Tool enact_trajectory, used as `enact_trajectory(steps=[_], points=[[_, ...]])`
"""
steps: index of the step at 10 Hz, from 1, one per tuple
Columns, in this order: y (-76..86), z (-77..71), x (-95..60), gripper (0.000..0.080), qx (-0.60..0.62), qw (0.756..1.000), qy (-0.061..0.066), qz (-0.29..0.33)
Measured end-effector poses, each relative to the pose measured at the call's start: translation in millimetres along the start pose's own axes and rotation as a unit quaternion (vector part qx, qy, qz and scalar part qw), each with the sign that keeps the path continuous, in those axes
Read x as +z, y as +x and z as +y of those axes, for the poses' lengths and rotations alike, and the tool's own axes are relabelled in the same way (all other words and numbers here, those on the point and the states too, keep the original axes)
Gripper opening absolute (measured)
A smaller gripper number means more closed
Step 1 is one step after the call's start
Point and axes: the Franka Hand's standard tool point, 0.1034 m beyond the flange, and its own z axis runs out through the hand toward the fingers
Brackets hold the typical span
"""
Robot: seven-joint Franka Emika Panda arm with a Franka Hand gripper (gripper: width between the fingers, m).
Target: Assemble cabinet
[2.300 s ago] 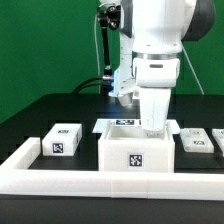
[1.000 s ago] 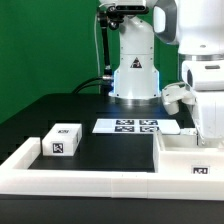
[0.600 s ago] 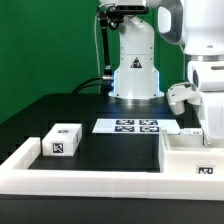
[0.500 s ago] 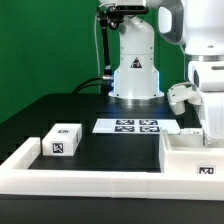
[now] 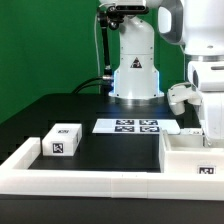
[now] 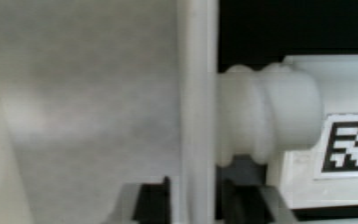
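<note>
At the lower right of the exterior view: we find the cabinet (image 5: 184,158), an open-topped white box with a tag on its front face. It sits on the black table (image 5: 110,150) just behind the long white rail (image 5: 80,180), and part of it runs off the frame edge.
Arm: our wrist hangs over the box at the right edge of the frame, and its fingertips are hidden in that view.
Gripper (image 6: 195,200): in the wrist view a thin white cabinet wall runs between two dark fingers (image 6: 153,205). They sit close on either side of it, but we cannot tell whether they pinch it or have let go.
Neighbour: a rounded white part (image 6: 300,110) with a tag lies just beside that wall. We cannot tell whether they touch.
Lower left: a small tagged box (image 5: 62,140) stands well apart from the cabinet, near the rail's corner.
Centre: the marker board (image 5: 135,126) lies flat in front of the robot base (image 5: 135,60).
Stage, as we judge it: the cabinet body is parked by the rail and the loose parts are not yet fitted.
Risk, lifting: if the fingers are clamped and we rise, the thin wall comes with us and the box tips or skews off the rail.
Risk, opening: a finger swinging outward could nudge the rounded part, because it lies so close.
Risk, sticking: one pad dragging on the wall as we leave would twist the box out of square.
</note>
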Motion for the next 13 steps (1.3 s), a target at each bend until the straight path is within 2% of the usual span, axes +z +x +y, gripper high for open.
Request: enact_trajectory(steps=[1,2,3,4,11,13], points=[[-0.4,0.0,0.2,0.0353,0.000,1.000,0.000,0.000],[-0.8,-0.1,0.5,0.0353,0.001,1.000,0.000,0.000],[-1.0,-0.2,0.7,0.0555,0.001,1.000,0.001,0.000],[-1.3,-0.3,1.0,0.0620,0.001,1.000,0.001,0.000],[-2.6,0.0,1.0,0.0649,0.002,1.000,0.001,0.000],[-4.6,-2.2,-19.5,0.0649,0.012,1.000,0.000,-0.008]])
